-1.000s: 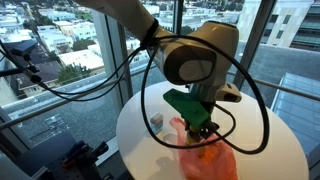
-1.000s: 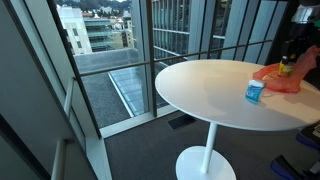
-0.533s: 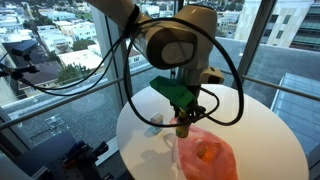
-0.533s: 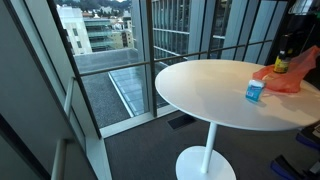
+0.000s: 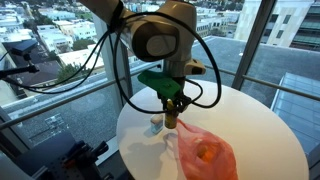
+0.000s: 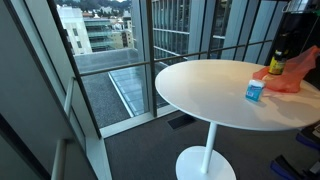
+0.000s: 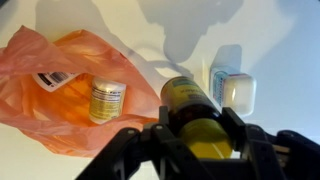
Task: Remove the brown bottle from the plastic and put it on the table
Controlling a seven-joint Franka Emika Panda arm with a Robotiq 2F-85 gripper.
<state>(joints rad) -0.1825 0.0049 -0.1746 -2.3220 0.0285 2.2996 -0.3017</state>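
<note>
The black two-finger gripper [image 5: 172, 105] has its fingers [image 7: 234, 128] pinched on the brown bottle with a yellow label [image 7: 193, 108]. It holds the bottle upright, clear of the crumpled orange plastic bag [image 7: 55, 85], just beside the bag's edge and near a small white-and-blue container [image 7: 232, 88]. A small white jar [image 7: 107, 98] lies in the bag. Removal looks done and placing is in hand. The next move calls for lowering the bottle onto a bare patch of the round white table [image 5: 255, 120] beside the bag, then spreading the fingers.
</note>
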